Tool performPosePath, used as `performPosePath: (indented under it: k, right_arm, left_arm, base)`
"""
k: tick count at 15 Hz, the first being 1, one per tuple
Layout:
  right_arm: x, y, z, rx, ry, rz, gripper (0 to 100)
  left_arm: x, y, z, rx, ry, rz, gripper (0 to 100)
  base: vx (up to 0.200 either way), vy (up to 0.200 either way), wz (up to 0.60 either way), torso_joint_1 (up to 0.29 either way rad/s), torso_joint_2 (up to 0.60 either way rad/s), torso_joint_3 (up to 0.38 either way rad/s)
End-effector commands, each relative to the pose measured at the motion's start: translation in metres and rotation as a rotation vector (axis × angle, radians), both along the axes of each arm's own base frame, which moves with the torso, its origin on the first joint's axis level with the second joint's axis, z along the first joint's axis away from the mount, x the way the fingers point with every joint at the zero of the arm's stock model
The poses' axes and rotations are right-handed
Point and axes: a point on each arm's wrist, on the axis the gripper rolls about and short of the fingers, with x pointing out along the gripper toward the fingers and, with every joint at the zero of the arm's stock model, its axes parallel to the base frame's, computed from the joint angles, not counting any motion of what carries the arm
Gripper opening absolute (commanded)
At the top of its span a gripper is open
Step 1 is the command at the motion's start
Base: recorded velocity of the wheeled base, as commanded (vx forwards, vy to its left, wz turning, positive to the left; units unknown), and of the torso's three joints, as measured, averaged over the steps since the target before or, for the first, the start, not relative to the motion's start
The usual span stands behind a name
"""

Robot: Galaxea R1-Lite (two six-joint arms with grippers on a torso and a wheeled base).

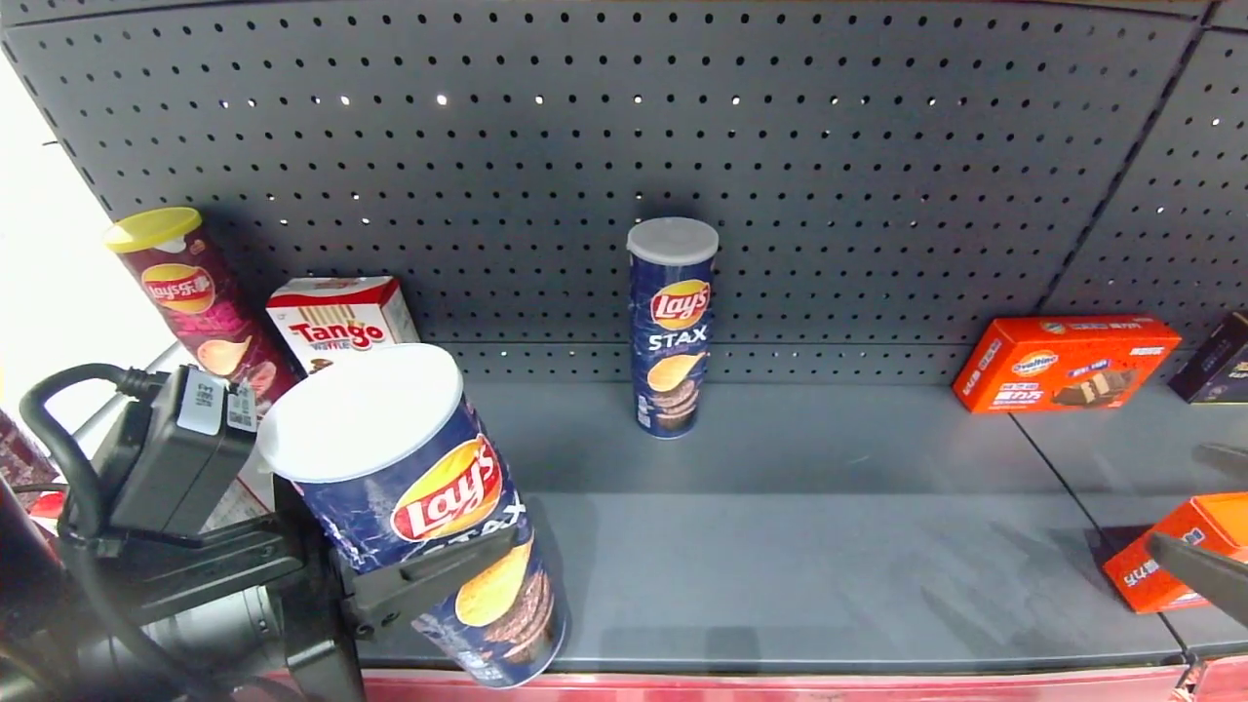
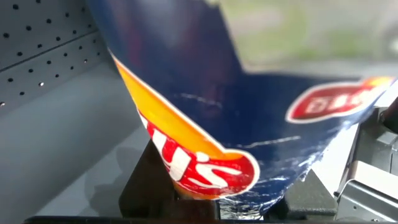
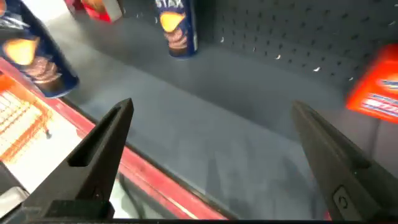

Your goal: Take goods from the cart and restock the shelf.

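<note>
My left gripper (image 1: 395, 570) is shut on a blue chip can (image 1: 419, 507) with a white lid. The can is tilted, and its base hangs over the front edge of the grey shelf (image 1: 780, 565) at the left. Up close, the blue can (image 2: 249, 124) sits between dark fingers (image 2: 149, 186). A second blue can (image 1: 673, 331) stands upright at the back middle of the shelf. My right gripper (image 1: 1214, 512) is open at the far right, by an orange box (image 1: 1175, 546). From the right wrist, its open fingers (image 3: 99, 155) frame bare shelf; the held can (image 3: 37, 56) and the upright can (image 3: 177, 28) lie beyond.
A maroon can (image 1: 195, 302) leans at the back left beside a red-and-white wafer box (image 1: 341, 322). An orange box (image 1: 1063, 361) and a dark box (image 1: 1219, 361) sit at the back right. A perforated panel (image 1: 624, 146) backs the shelf. An orange wire grid (image 3: 18, 118) lies below the red shelf edge (image 3: 155, 180).
</note>
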Motion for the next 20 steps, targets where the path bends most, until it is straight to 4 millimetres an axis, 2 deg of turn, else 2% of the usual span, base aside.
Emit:
performPosePath:
  k: [1, 3, 5, 8, 9, 11, 13, 14, 15, 18, 20]
  right_arm:
    - [0.039, 0.018, -0.001, -0.051, 0.099, -0.017, 100]
    - [0.052, 0.024, -0.003, -0.068, 0.086, -0.010, 100]
    - [0.087, 0.038, -0.003, -0.030, 0.011, 0.044, 100]
    - [0.125, 0.051, 0.006, -0.027, 0.005, 0.071, 100]
    - [0.127, 0.051, 0.006, -0.028, 0.004, 0.072, 100]
    - [0.158, 0.068, 0.016, -0.037, -0.038, 0.157, 100]
    - [0.169, 0.075, 0.014, -0.057, -0.079, 0.318, 100]
    - [0.171, 0.076, 0.013, -0.061, -0.081, 0.320, 100]
    - [0.182, 0.083, 0.010, -0.081, -0.094, 0.374, 100]
    - [0.200, 0.088, 0.010, -0.060, -0.170, 0.590, 100]
    - [0.207, 0.090, 0.005, -0.056, -0.178, 0.623, 100]
  left_arm:
    - [0.000, 0.001, -0.001, 0.002, 0.003, 0.003, 0]
    - [0.000, 0.001, -0.001, 0.002, 0.003, 0.003, 0]
    - [0.002, 0.001, 0.001, -0.001, -0.002, 0.007, 0]
    - [0.001, 0.002, 0.000, -0.007, 0.008, 0.013, 0]
    - [0.001, 0.002, 0.000, -0.008, 0.009, 0.013, 0]
    - [0.001, 0.002, 0.000, -0.008, 0.010, 0.014, 0]
    - [0.001, 0.002, 0.000, -0.008, 0.010, 0.014, 0]
    - [0.001, 0.002, 0.000, -0.008, 0.010, 0.014, 0]
    - [0.001, 0.002, -0.001, -0.007, 0.013, 0.013, 0]
    - [0.001, 0.002, -0.002, -0.005, 0.020, 0.013, 0]
    - [0.001, 0.002, -0.002, -0.004, 0.021, 0.013, 0]
  base:
    - [0.000, 0.000, 0.00, 0.000, 0.00, 0.000]
    - [0.000, 0.000, 0.00, 0.000, 0.00, 0.000]
    - [0.000, 0.000, 0.00, 0.000, 0.00, 0.000]
    - [0.000, 0.000, 0.00, 0.000, 0.00, 0.000]
    - [0.000, 0.000, 0.00, 0.000, 0.00, 0.000]
    - [0.000, 0.000, 0.00, 0.000, 0.00, 0.000]
    - [0.000, 0.000, 0.00, 0.000, 0.00, 0.000]
    - [0.000, 0.000, 0.00, 0.000, 0.00, 0.000]
    - [0.000, 0.000, 0.00, 0.000, 0.00, 0.000]
    - [0.000, 0.000, 0.00, 0.000, 0.00, 0.000]
    - [0.000, 0.000, 0.00, 0.000, 0.00, 0.000]
